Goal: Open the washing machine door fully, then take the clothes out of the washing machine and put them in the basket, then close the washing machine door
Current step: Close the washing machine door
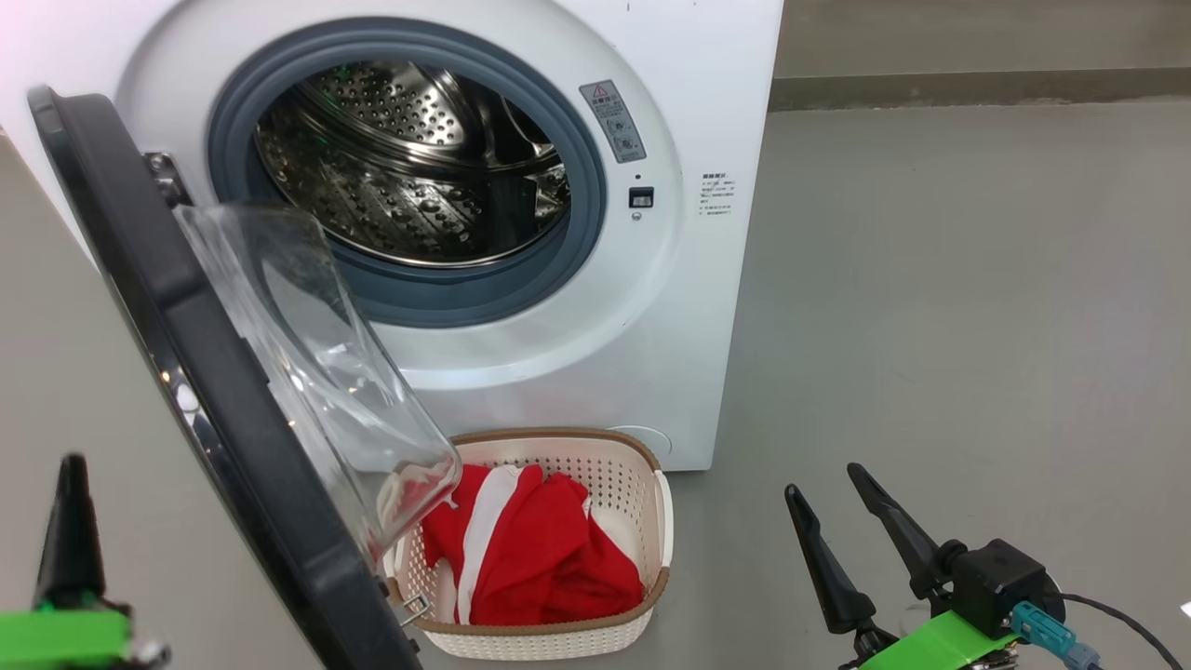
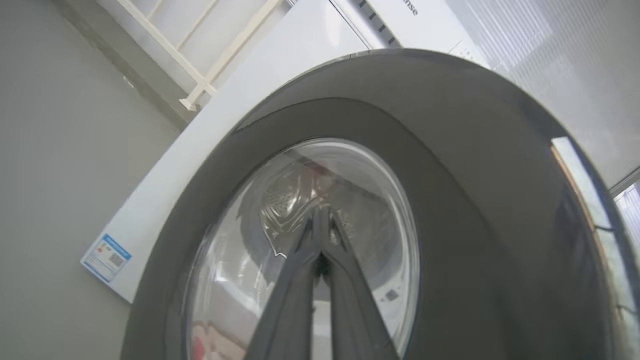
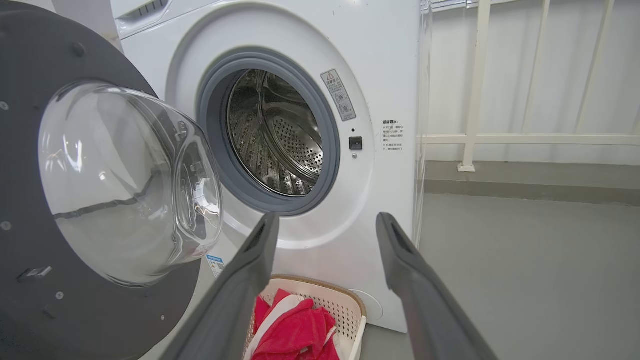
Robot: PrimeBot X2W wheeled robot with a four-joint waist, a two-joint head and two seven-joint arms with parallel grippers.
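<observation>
Closed left gripper (image 2: 320,214), jaws pressed together, points at outer glass of the washing machine door (image 1: 177,307); contact unclear. Door stands open, hinged left. Right gripper (image 1: 822,479) open, empty, low right. Red clothes (image 1: 540,558) lie in basket (image 1: 558,435) on floor (image 1: 930,326), just before washing machine (image 1: 707,112).

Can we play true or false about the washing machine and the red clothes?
1. The clothes lie in the basket. True.
2. The door is shut. False: it stands open.
3. The washing machine is full of clothes. False: it looks empty.
4. The right end effector is open. True.
5. The left end effector is open. False: its fingers are pressed together, holding nothing.
</observation>
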